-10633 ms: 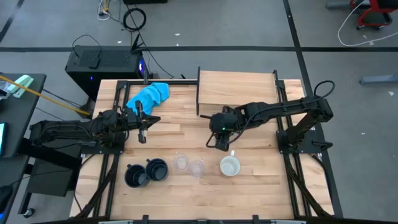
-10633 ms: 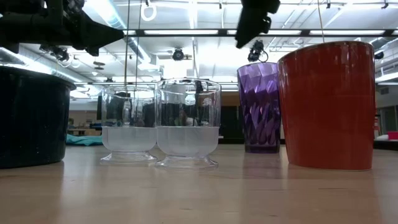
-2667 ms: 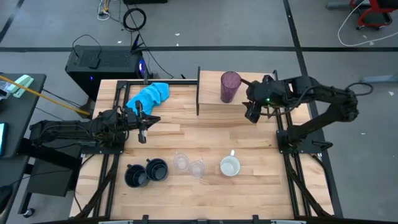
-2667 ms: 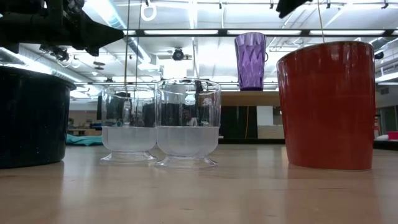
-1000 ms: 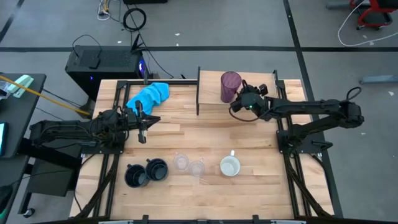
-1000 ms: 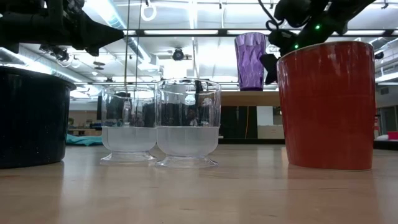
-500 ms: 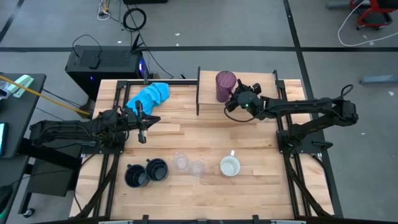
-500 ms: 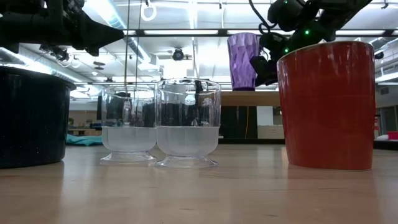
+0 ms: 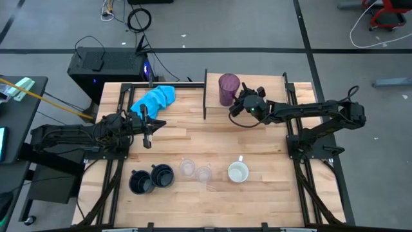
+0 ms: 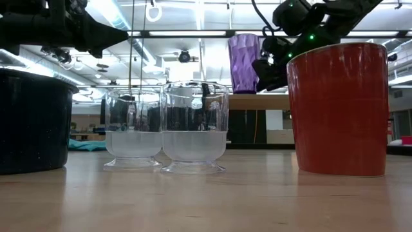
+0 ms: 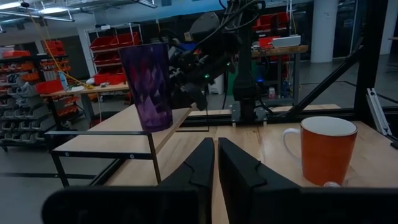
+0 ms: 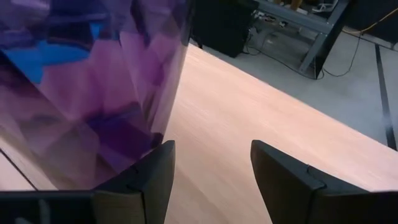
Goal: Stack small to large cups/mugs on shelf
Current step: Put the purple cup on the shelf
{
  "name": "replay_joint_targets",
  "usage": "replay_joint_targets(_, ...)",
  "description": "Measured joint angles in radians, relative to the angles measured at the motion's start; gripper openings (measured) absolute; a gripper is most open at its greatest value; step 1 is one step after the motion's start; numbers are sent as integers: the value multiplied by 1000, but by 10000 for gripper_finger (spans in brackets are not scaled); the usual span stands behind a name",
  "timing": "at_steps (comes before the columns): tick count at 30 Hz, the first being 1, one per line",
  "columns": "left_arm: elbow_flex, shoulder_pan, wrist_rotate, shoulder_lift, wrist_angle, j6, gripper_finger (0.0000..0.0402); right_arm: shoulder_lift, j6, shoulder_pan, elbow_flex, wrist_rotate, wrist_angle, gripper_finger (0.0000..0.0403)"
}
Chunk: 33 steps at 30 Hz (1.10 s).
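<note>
Purple tumbler (image 9: 228, 89) stands upright on the shelf (image 9: 270, 90), upper centre of the high view, near the dark end panel, probably nudged there to leave room for the rest. Right gripper (image 9: 240, 103) sits against its side, fingers spread, gripping nothing; actual contact is hard to confirm. Left gripper (image 9: 147, 131), mid-left, is closed and empty. Mugs and glasses wait along the lower edge; the right wrist view is partly blocked by purple.

Setting: robotics lab or workshop. Wooden desk (image 9: 193, 138) on a black metal frame, centre of the high view, on grey floor with cables (image 9: 138, 19) at the top. Left wrist view, upper left: racks of red storage bins (image 11: 112, 43), workbenches. Low view: ceiling strip lights (image 10: 193, 33) across the top.
</note>
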Motion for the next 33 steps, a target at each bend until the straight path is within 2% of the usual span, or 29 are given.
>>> replay_joint_targets(9, 0, 0, 0, 0, 0, 0, 39, 1, -6, 0, 0, -14, 51, 217)
replay_joint_targets(19, 0, 0, 0, 0, 0, 0, 28, 1, 13, 0, 0, -26, 115, 206)
replay_joint_targets(33, 0, 0, 0, 0, 0, 0, 38, 1, 38, -10, 0, -44, 152, 203)
